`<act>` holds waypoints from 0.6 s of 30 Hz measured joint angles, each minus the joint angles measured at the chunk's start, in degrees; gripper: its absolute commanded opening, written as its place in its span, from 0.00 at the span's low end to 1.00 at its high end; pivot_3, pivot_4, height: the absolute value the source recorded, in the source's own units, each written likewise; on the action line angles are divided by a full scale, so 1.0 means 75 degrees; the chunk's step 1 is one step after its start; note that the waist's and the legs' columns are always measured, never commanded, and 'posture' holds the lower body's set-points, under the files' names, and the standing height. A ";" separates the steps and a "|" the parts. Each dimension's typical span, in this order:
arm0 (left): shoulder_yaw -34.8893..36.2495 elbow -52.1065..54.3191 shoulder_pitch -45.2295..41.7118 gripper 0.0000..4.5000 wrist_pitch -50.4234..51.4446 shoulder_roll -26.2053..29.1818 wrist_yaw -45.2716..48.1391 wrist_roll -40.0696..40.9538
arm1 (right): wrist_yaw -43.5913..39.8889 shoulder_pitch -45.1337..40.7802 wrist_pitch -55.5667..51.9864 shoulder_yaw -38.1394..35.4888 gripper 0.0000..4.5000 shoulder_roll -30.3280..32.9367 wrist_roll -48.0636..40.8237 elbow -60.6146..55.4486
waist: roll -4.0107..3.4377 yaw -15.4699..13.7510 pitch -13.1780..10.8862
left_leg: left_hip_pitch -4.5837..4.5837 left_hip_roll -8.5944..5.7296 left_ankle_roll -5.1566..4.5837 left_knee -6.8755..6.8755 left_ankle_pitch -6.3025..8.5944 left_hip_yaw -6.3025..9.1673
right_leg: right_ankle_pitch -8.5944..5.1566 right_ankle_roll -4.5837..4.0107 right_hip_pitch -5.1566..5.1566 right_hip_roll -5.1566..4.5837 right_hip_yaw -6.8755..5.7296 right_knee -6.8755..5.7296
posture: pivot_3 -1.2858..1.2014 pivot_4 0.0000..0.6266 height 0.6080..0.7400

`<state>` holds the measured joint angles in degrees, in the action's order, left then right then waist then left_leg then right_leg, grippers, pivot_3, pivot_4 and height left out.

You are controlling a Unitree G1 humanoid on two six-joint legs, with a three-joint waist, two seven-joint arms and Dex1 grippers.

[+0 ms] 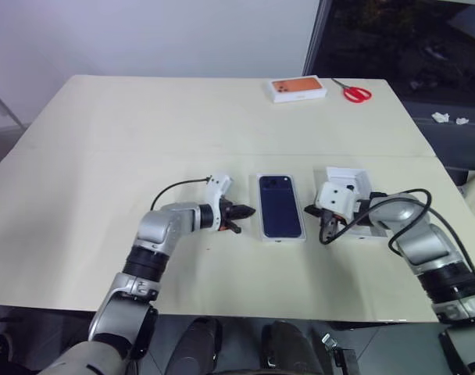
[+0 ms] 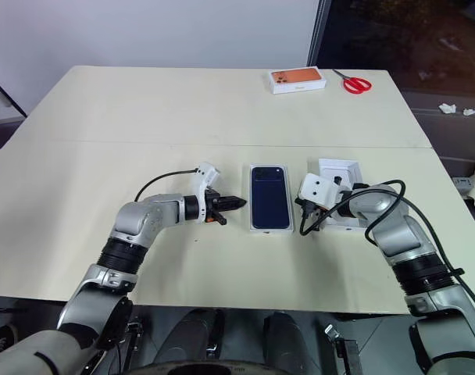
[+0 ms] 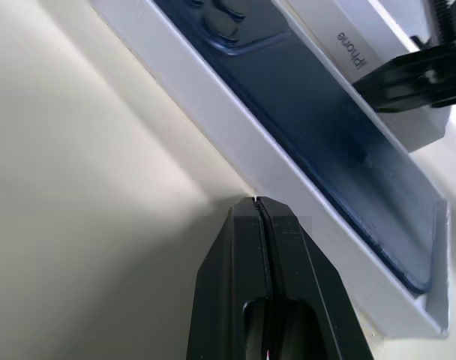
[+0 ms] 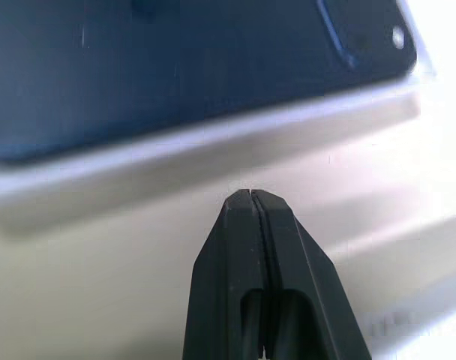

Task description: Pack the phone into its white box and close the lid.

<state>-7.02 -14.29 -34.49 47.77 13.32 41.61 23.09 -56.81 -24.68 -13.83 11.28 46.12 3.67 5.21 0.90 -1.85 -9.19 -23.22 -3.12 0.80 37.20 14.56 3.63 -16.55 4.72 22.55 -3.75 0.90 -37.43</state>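
The phone [image 1: 280, 206] is seen lying flat, back up, inside the white box [image 1: 261, 226] at the centre of the cream bench [image 1: 105, 141], camera cluster at the far end. The left end effector [image 1: 242, 211] is held just left of the box's long left wall, fingers pressed together, nothing pinched; in the left wrist view the tips [image 3: 258, 206] sit at the box's outer wall, contact cannot be told. The right end effector [image 1: 329, 228] is held just right of the box, fingers also pressed together and empty, tip [image 4: 250, 196] close to the white wall in the right wrist view. A second white piece [image 1: 348, 181] with "iPhone" lettering on its side is seen right of the box, partly hidden behind the right arm; whether it is the lid cannot be told. An orange-topped box [image 1: 297, 87] and red scissors [image 1: 353, 92] are placed at the far right of the bench, well apart from the phone.
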 measured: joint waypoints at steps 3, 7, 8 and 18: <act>0.0095 0.0365 0.0232 0.01 -0.0044 0.0582 0.0213 0.0026 | -0.0200 0.0046 -0.0302 -0.0135 0.00 0.0271 -0.0114 -0.0197 | -0.0006 0.0123 -0.0006 | -0.0010 0.0003 0.0000 -0.0010 0.0000 -0.0001 | 0.0000 0.0000 0.0017 0.0000 0.0003 -0.0003 | 0.52 0.24 1.00; 0.0567 0.0638 0.0589 0.13 -0.0208 0.1756 0.0644 0.0069 | -0.0511 0.0119 -0.1375 -0.0693 0.13 0.0675 -0.0605 -0.0636 | -0.0023 0.0261 -0.0018 | -0.0014 0.0018 0.0002 -0.0016 -0.0001 -0.0001 | 0.0000 0.0000 0.0032 0.0008 0.0005 -0.0010 | 0.52 0.24 1.00; 0.0740 0.0674 0.0643 0.21 -0.0260 0.1920 0.0729 0.0083 | -0.0577 0.0067 -0.1823 -0.0845 0.21 0.0672 -0.0847 -0.0787 | -0.0025 0.0274 -0.0020 | -0.0014 0.0019 0.0002 -0.0016 -0.0001 -0.0001 | 0.0000 -0.0001 0.0031 0.0008 0.0002 -0.0011 | 0.52 0.24 1.00; 0.1549 0.1175 0.0994 0.98 -0.0932 0.2666 0.1583 0.0571 | 0.0252 -0.0974 -0.4386 -0.0737 0.99 0.0554 -0.1149 -0.1322 | -0.0026 0.0309 -0.0025 | -0.0029 0.0017 -0.0002 -0.0018 0.0003 -0.0003 | 0.0000 -0.0003 0.0047 -0.0006 0.0005 -0.0007 | 0.52 0.24 1.00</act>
<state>4.60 -5.47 -27.04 40.78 33.32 53.48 27.37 -54.92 -31.98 -46.73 5.75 50.27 -4.95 -4.70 0.71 0.46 -9.37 -23.44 -2.99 0.79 37.06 14.58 3.61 -16.55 4.70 22.90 -3.80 0.95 -37.48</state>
